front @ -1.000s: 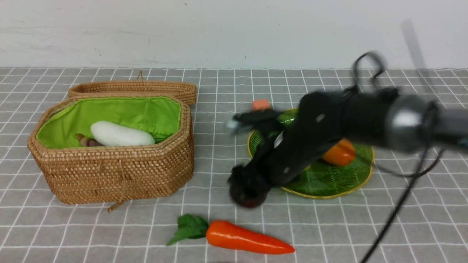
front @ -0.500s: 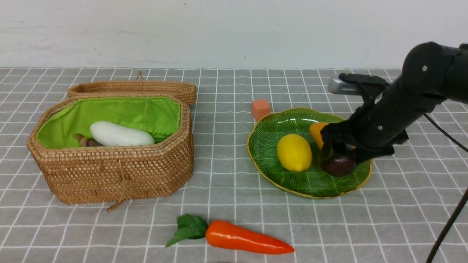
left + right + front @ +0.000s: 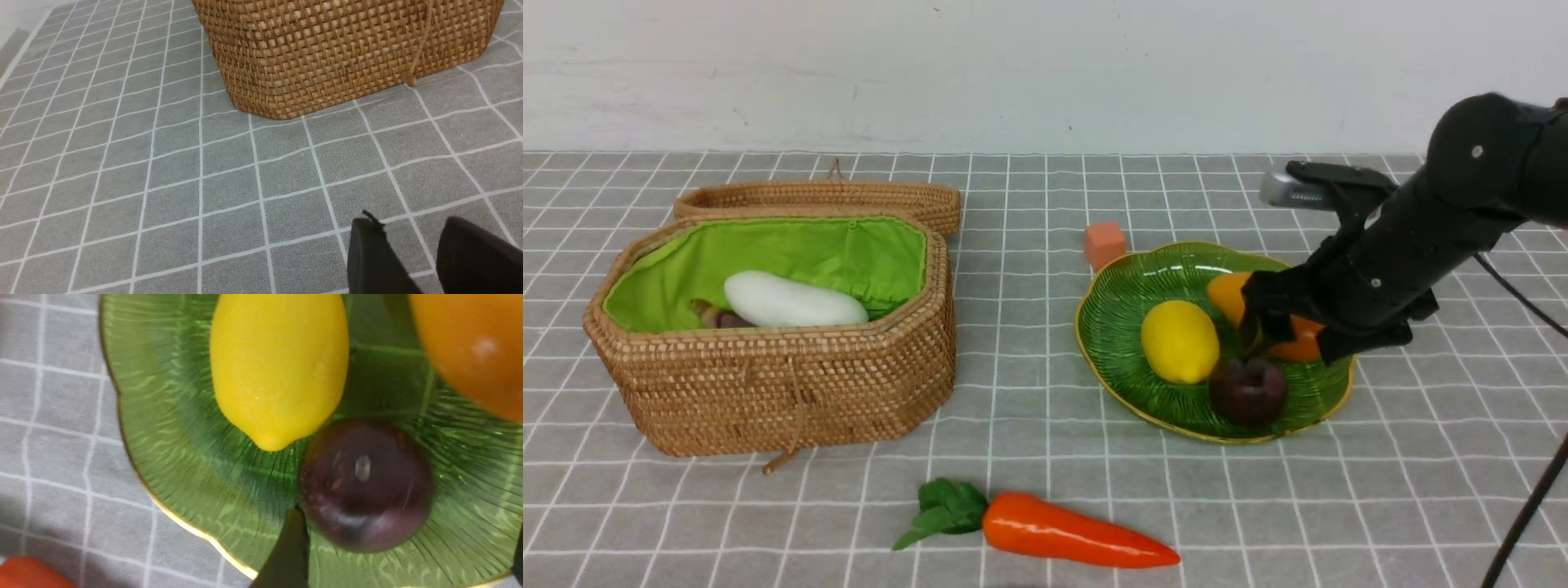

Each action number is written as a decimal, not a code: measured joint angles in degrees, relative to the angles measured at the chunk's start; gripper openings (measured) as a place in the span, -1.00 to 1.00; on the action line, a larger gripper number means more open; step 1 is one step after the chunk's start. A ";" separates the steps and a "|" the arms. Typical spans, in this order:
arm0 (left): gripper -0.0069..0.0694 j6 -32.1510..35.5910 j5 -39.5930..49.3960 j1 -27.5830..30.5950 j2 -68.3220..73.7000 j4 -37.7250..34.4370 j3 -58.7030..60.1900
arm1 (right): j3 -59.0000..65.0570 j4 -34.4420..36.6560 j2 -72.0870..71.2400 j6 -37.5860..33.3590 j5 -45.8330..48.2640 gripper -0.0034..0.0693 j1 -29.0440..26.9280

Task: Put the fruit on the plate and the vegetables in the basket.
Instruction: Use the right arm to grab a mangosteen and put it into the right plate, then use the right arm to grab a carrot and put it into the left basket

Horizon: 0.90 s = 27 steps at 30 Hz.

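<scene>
**While the carrot lies out on the cloth, all three fruits are on the plate**

Where the right gripper (image 3: 1297,339) hovers over the right half of the plate (image 3: 1104,367), we see its fingers spread wide and gripping nothing. The plum (image 3: 1248,390) sits free on the plate's near part, just below them, dimple up. Just beside it lies the lemon (image 3: 1179,340), long axis running far to near, pointed end toward the plum. The mango (image 3: 1232,294) slants from far-left to near-right, partly hidden behind the gripper.

The carrot (image 3: 1070,539) lies on the cloth (image 3: 1013,327) nearest us, long axis left to right, leaves left, tip right. In the basket (image 3: 784,384) the radish (image 3: 792,302) also runs left to right. A purple-brown vegetable shows at its left end, mostly hidden. A cube (image 3: 1104,241) sits just beyond the plate's far-left rim.

The left gripper (image 3: 412,245) hangs low over the cloth near the basket's wall, fingers apart and empty.
</scene>
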 joint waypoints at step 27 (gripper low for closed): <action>-0.19 0.00 0.00 0.00 0.00 0.00 0.00 | -0.05 -2.82 12.63 -31.00 -6.64 0.16 29.12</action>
